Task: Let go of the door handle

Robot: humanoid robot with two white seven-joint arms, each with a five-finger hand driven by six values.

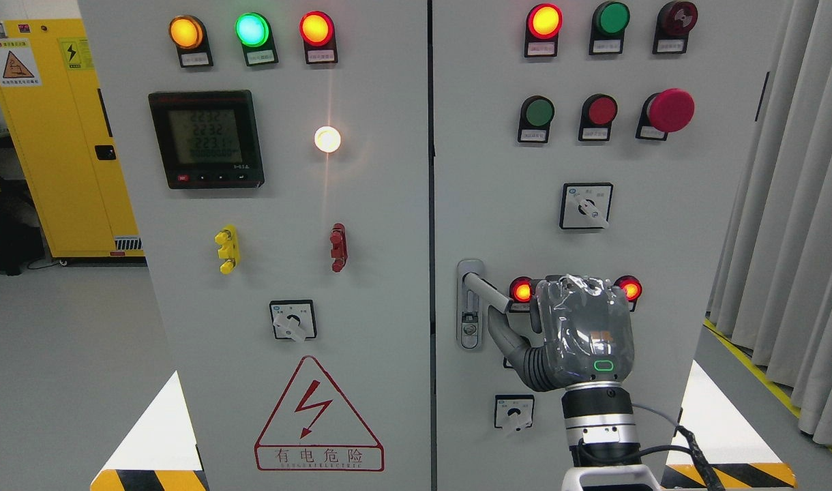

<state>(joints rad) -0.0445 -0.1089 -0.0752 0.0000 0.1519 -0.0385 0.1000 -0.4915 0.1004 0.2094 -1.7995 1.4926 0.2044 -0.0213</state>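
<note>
The silver door handle [485, 290] sits at the left edge of the right cabinet door [661, 225], its lever swung out to the right from its lock plate [469, 327]. My right hand [580, 327] is just right of the lever's tip, with its grey back facing me. The thumb [508, 341] is spread out to the left and lies just under the lever's end. The lever's tip shows free, and a lit red lamp [522, 290] is visible between it and the palm. The other fingers are hidden behind the hand. My left hand is out of view.
Between them, the two grey cabinet doors carry lamps, push buttons, a red mushroom button [670, 110], rotary switches [586, 206] and a meter [206, 139]. A small rotary switch [513, 412] sits just left of my wrist. A yellow cabinet [54, 136] stands at the left and curtains [791, 204] hang at the right.
</note>
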